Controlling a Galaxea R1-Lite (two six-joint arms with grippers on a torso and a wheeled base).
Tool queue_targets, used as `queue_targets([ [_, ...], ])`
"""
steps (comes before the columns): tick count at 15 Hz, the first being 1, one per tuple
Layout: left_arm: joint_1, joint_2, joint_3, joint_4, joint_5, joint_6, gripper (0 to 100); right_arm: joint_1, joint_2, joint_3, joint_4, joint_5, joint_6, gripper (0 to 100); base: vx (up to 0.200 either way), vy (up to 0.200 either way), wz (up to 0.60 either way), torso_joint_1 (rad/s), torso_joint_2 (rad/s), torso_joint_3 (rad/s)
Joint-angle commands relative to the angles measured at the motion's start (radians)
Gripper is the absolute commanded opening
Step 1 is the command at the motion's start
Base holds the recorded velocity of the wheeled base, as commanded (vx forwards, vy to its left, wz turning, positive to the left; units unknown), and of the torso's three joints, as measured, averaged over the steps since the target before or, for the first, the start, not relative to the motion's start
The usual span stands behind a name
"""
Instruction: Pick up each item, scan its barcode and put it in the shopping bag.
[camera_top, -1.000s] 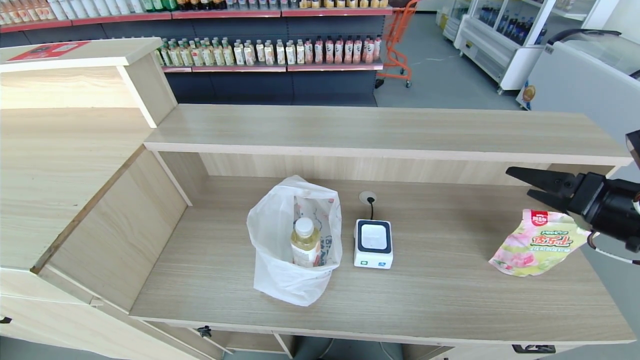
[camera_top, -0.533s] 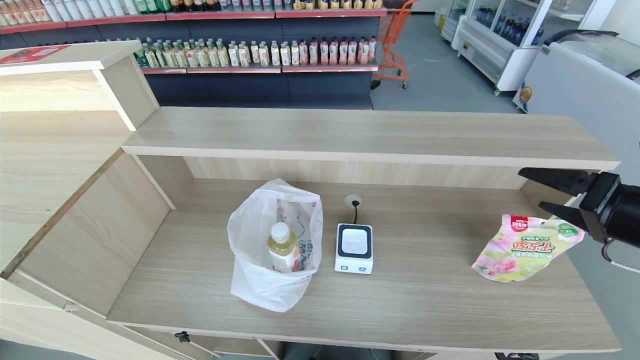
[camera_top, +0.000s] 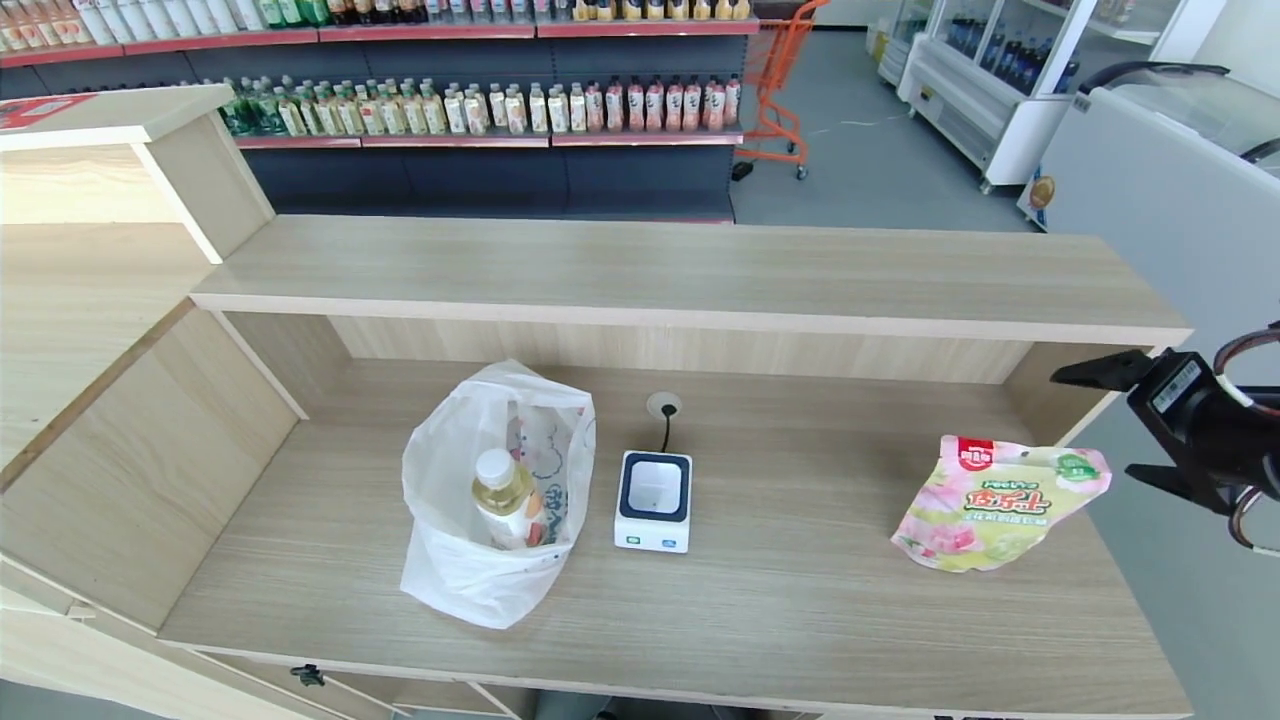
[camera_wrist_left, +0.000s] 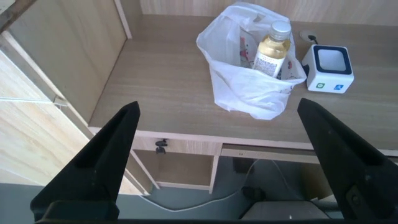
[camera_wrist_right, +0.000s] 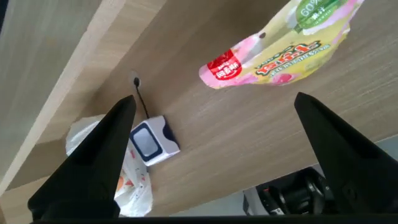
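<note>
Standing open on counter (camera_top: 760, 610), shopping bag (camera_top: 465, 585) holding bottle (camera_top: 503, 503), pouch (camera_top: 1000, 497) lying outside

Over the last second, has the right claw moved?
Yes. Against the snack pouch, the right claw has pulled back to the robot's right, from over the pouch's top edge to by its top right corner.

A pale wooden counter (camera_top: 800, 620) has a raised ledge (camera_top: 700, 265) along its far side. Beyond it stand shelves of bottled drinks (camera_top: 480, 108), an orange trolley (camera_top: 778, 85), and white chillers (camera_top: 1010, 90) on grey floor.
</note>
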Motion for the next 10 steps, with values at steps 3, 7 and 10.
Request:
queue_targets([
  [3,0.001,0.000,0.000,0.000,0.000,0.001,100,0.001,0.217,-0.247,0.242,-0.178,0.154,100,0.000,0.000,0.00,0.000,0.00,0.000],
  [7,0.001,0.000,0.000,0.000,0.000,0.001,100,0.027,0.372,-0.268,0.294,-0.235,0.186,100,0.000,0.000,0.00,0.000,0.00,0.000],
  [10,0.001,0.000,0.000,0.000,0.000,0.001,100,0.039,0.530,-0.268,0.170,-0.287,0.189,100,0.000,0.000,0.00,0.000,0.00,0.000],
])
